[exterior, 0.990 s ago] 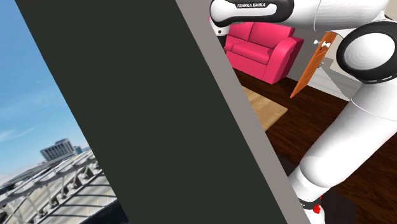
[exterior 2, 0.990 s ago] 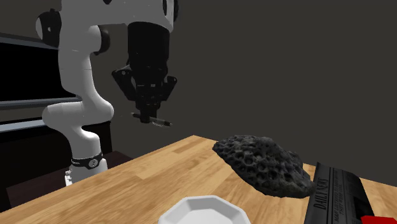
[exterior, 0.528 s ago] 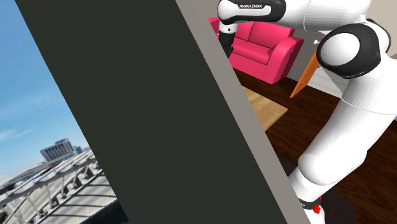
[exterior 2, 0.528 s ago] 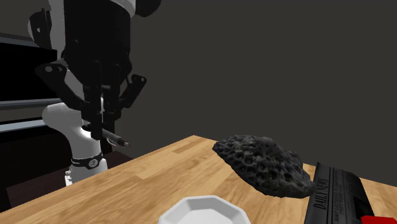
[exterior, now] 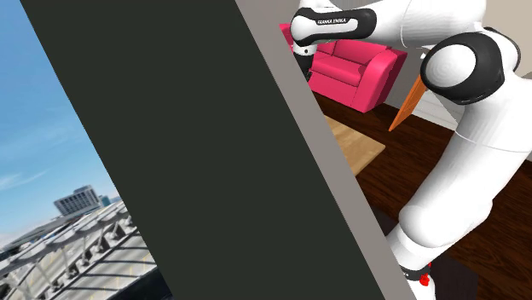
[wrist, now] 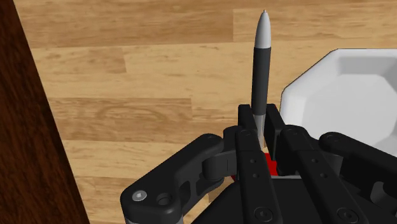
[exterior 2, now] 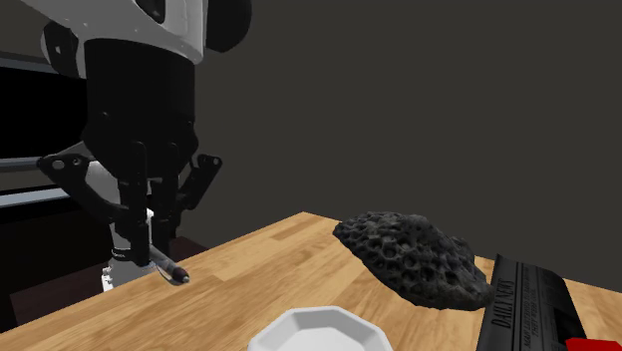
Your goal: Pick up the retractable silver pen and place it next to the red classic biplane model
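Pen (wrist: pixel 259 70): blk barrel, silver tip

The arm (exterior: pixel 477 170) is white, rounded links with black joints, lettered FRANKA EMIKA above its red-dotted black base ring (exterior: pixel 415 274). The gripper (wrist: pixel 259 119) is angular black, silver-screwed.

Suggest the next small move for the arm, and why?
Probably carry the pen toward the red piece at the second exterior view's lower right corner, possibly the biplane. The pincer clasps it low over the table edge, far from that.
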